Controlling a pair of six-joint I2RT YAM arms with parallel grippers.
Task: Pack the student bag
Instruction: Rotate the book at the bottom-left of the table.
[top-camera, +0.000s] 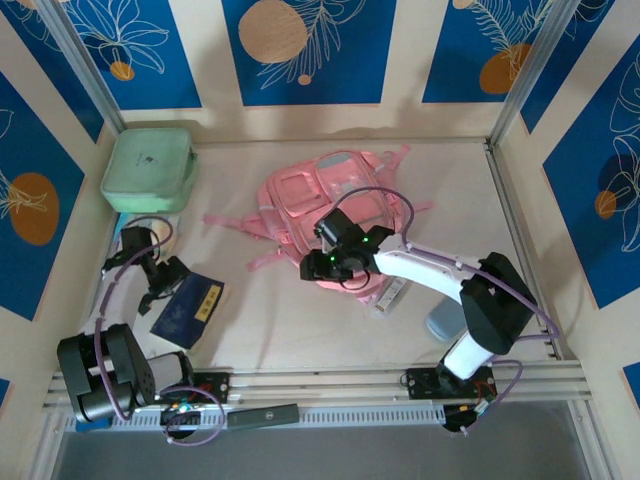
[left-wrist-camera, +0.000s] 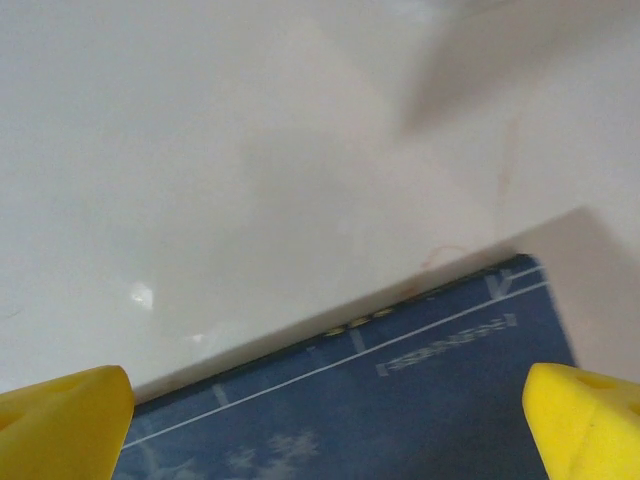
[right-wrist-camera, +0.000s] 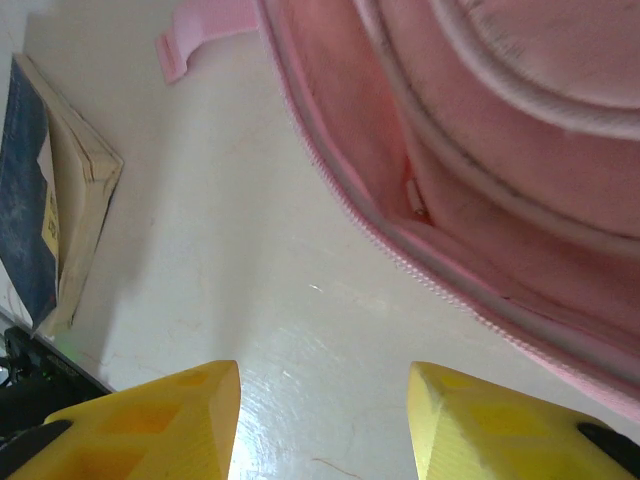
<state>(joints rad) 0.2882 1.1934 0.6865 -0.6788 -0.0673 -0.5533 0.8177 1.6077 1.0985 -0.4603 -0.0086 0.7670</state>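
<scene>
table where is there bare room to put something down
Bare: the near middle, between the book and the bag; also the far right, between bag and right wall. Crowded: the left side, with case, left hand and book close together.

Two black-jointed arms, right arm (top-camera: 440, 272) with white links, purple cables (top-camera: 375, 192), yellow fingertips (right-wrist-camera: 150, 425), green lights (top-camera: 330, 260).

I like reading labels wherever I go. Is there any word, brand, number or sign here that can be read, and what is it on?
blue book, white bracketed lettering on the cover: too blurred to read.
yellow label on that book: too small to read.
mint-green case, small dark mark on the lid: too small to read.
Nothing can be quoted.
</scene>
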